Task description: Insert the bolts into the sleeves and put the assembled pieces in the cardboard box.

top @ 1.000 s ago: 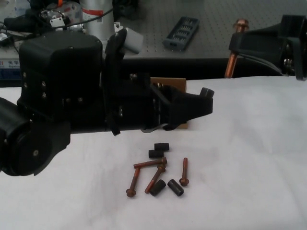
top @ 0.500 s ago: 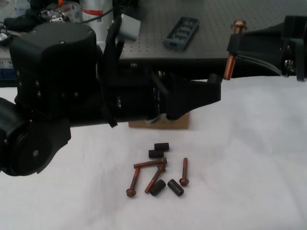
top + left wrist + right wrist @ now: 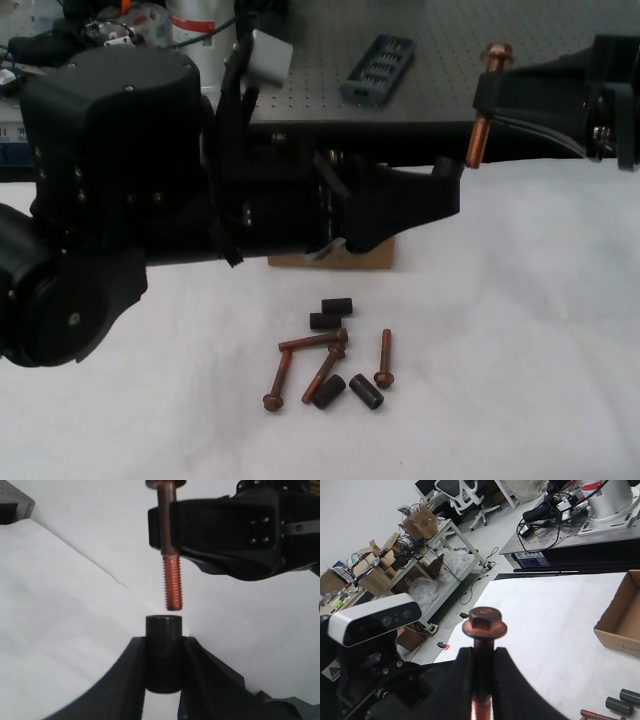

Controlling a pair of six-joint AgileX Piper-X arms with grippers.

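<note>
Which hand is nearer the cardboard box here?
Left. The left hand hangs right by the cardboard box, holding a sleeve; the right hand, holding a bolt, is farther off to the side.

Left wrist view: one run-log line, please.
left end effector: shut on black cylindrical sleeve | right end effector: shut on copper-coloured threaded bolt | bolt tip above sleeve, apart

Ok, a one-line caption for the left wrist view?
Left gripper holds a black sleeve upright; right gripper holds a copper bolt just above its opening, not yet inserted.
</note>
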